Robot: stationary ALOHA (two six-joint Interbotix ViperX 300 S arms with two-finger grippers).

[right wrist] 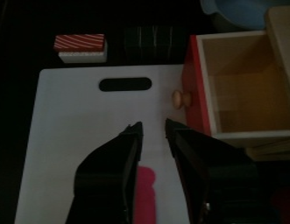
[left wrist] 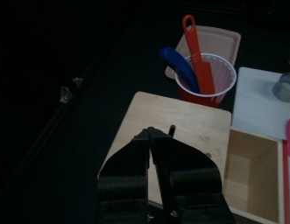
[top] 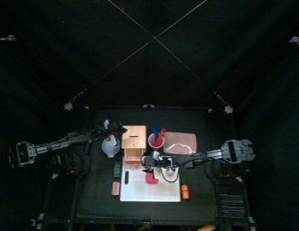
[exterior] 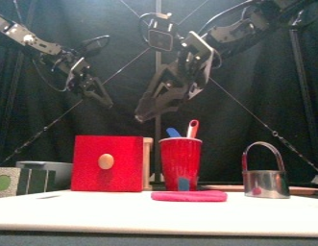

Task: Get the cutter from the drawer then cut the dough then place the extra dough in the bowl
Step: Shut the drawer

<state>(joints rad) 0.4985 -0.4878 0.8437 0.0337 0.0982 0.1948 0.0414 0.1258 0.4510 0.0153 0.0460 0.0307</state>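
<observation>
The metal cutter (exterior: 264,179) stands upright on the white cutting board (exterior: 148,213), to the right of the flat pink dough (exterior: 189,196). The wooden box (top: 134,140) has its drawer (right wrist: 246,96) pulled out and empty, red front (exterior: 110,163) toward the board. My right gripper (right wrist: 153,129) hangs open above the board, the dough (right wrist: 147,188) showing below its jaws, nothing held. My left gripper (left wrist: 160,133) hovers shut over the box top (left wrist: 188,131). The blue-grey bowl (exterior: 46,174) sits left of the box.
A red cup (exterior: 181,163) with a blue and a red knife stands behind the dough, beside the pink tray (top: 180,142). A red-striped toy (right wrist: 79,44) and a dark sushi block (right wrist: 145,37) lie off the board's end.
</observation>
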